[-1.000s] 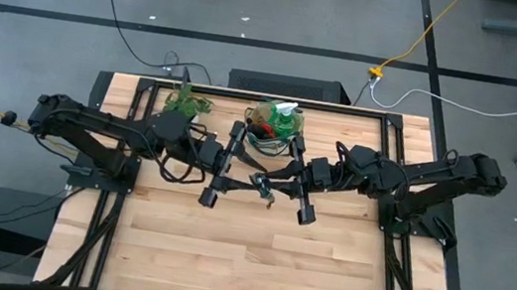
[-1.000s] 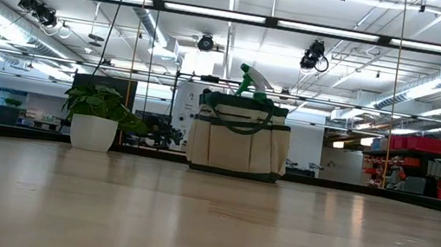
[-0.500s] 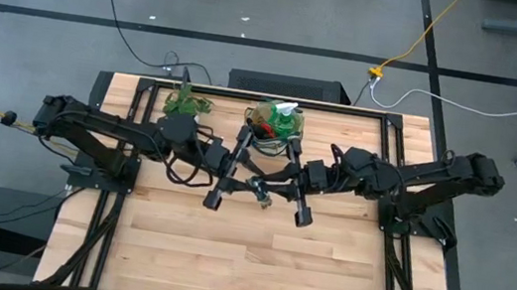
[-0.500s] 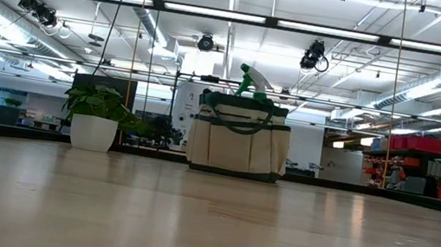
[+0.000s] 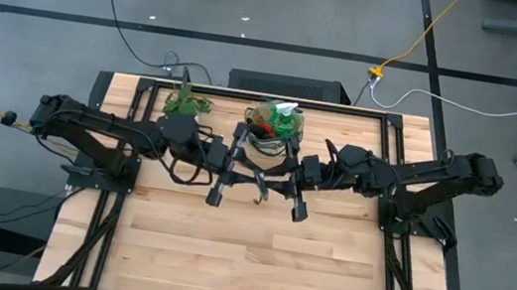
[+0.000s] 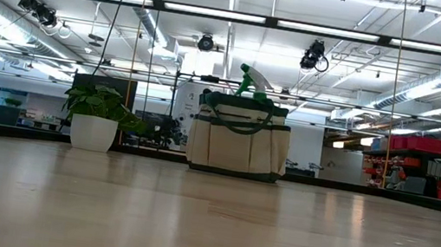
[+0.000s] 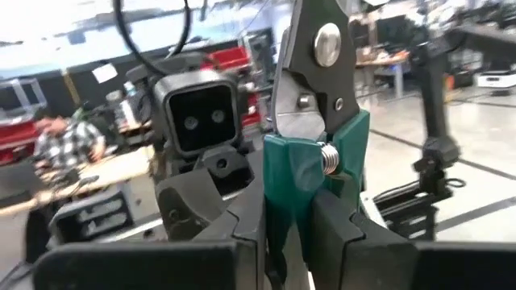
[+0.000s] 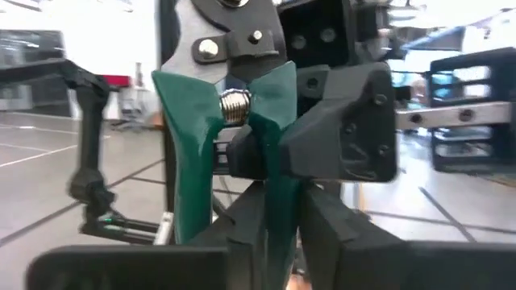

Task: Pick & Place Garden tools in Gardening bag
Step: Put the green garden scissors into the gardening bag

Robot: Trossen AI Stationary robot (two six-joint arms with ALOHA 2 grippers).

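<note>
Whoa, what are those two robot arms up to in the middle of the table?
Both arms meet above the table's middle, in front of the gardening bag. Each wrist view shows the pruning shears clamped between that arm's fingers, so the left gripper and the right gripper both grip the tool, apparently passing it from one to the other. The green spray bottle already pokes out of the bag, and a potted plant stands beside it, apart from it.

I see green-handled pruning shears [image 7: 318, 121] held upright, blades up; beige gardening bag [image 6: 237, 146] stands upright at desk's far edge, spray bottle [image 6: 251, 82] poking out.
</note>
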